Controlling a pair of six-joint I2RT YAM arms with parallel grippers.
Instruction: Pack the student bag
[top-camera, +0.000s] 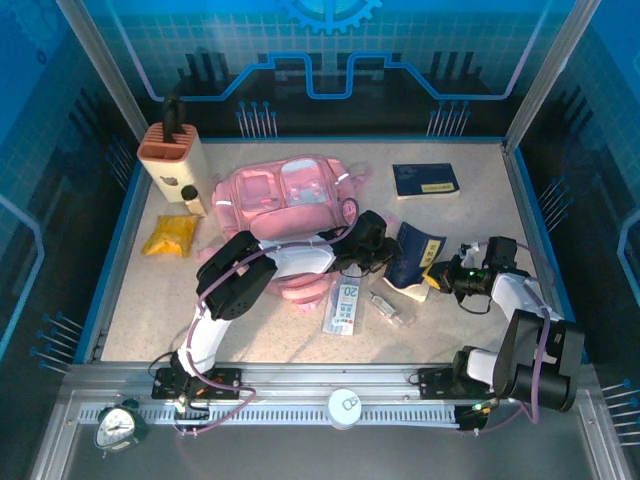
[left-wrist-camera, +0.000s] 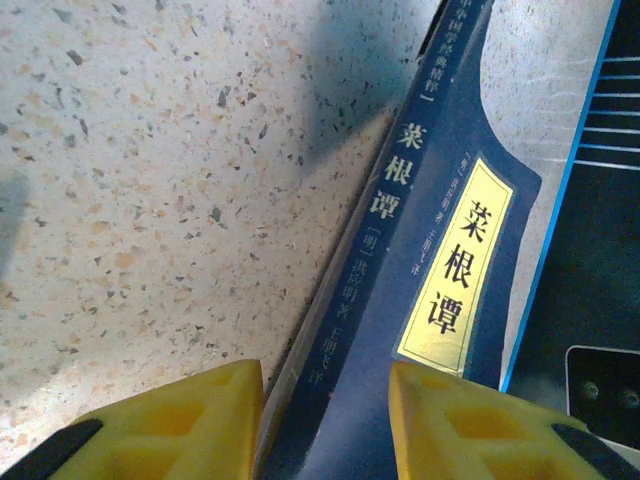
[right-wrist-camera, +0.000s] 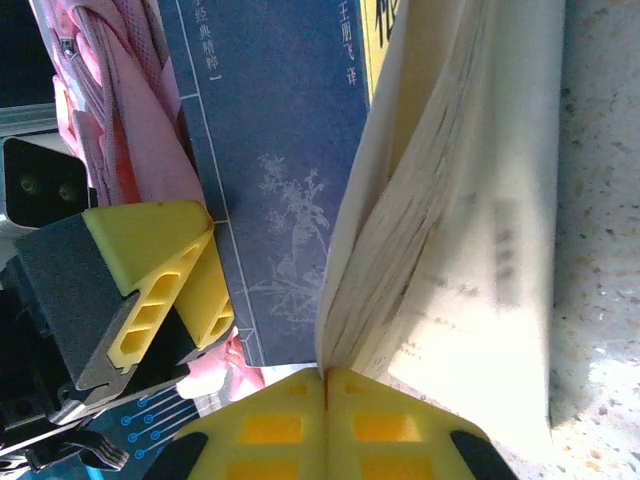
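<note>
The student bag (top-camera: 285, 195), a pink backpack, lies at the back middle of the table, and its pink fabric (right-wrist-camera: 110, 110) also borders the right wrist view. A dark blue book (top-camera: 418, 250) with a yellow title label (left-wrist-camera: 455, 275) stands tilted and partly open to the bag's right. My left gripper (top-camera: 385, 252) reaches over the bag's front; its yellow jaws (left-wrist-camera: 325, 385) are part open at the book's spine edge. My right gripper (top-camera: 437, 275) is shut (right-wrist-camera: 325, 375) on the book's lower corner, where the cover meets the fanned pages (right-wrist-camera: 450, 230).
A second blue book (top-camera: 426, 180) lies flat at the back right. A tan knife block (top-camera: 170, 155) and small bottle (top-camera: 190, 200) stand back left, near a yellow packet (top-camera: 170, 237). A flat packaged item (top-camera: 343, 308) and a small object (top-camera: 388, 308) lie in front of the bag.
</note>
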